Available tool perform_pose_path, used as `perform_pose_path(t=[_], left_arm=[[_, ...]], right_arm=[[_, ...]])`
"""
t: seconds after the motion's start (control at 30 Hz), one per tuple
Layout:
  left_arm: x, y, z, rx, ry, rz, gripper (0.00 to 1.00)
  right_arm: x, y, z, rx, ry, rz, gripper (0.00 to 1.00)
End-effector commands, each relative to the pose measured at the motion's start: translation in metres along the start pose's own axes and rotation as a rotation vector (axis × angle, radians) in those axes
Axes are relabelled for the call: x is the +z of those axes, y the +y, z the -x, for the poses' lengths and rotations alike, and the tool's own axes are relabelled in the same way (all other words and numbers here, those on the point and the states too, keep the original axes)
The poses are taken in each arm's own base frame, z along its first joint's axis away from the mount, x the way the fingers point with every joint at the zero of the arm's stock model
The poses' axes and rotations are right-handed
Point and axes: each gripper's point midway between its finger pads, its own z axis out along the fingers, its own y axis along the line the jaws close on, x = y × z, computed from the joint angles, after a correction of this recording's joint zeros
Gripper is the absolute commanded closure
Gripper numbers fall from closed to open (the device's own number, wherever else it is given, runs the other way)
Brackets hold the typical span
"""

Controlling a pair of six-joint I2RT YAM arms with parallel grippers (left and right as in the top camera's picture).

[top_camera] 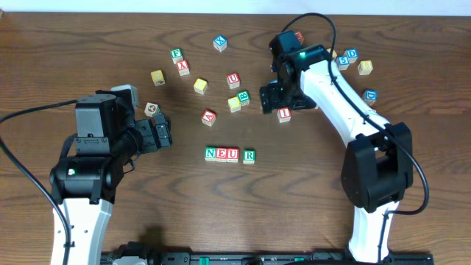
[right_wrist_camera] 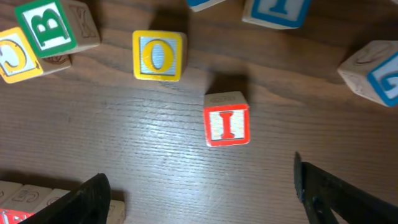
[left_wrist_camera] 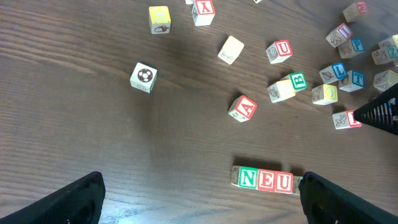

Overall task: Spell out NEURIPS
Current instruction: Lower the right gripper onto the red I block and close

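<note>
The red I cube [right_wrist_camera: 227, 124] lies flat on the table [top_camera: 88, 29], letter up, touching no other cube. The right pincer [right_wrist_camera: 202, 199] hangs just beside it, fingers spread wide and holding nothing; in the wrist view the cube sits ahead of the tips, in line with the gap between them.

Nearest the I cube is a yellow O cube [right_wrist_camera: 158, 55], apart from it. Seen from overhead, a green B cube [top_camera: 243, 96] stands to the left of the I cube, beyond the pincer, and a red A cube [top_camera: 209, 116] farther left. Below and left of the I cube the N-E-U row [top_camera: 221, 154] stands touching in a line, with the R cube [top_camera: 249, 155] just beside its end. Blue-lettered cubes [top_camera: 350, 54] cluster up and right of the I cube, behind the right arm.

The left pincer [top_camera: 163, 132] waits well left of the I cube, open and empty.

Which scattered cubes carry P and S is hard to read at this size.
</note>
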Motion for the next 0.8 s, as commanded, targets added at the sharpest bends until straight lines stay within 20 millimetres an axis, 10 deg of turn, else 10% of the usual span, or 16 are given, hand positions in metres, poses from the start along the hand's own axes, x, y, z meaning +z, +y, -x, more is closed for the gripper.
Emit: perform_pose_path(t=[0.0, 0.77], left_arm=[[-0.006, -0.003, 0.009, 0.009, -0.022, -0.014, 0.02], [-0.006, -0.003, 0.009, 0.009, -0.022, -0.014, 0.02]], right_arm=[[0.014, -0.001, 0.002, 0.002, 0.020, -0.026, 0.09], [0.043, -0.013, -0.003, 0.007, 0.072, -0.098, 0.22]])
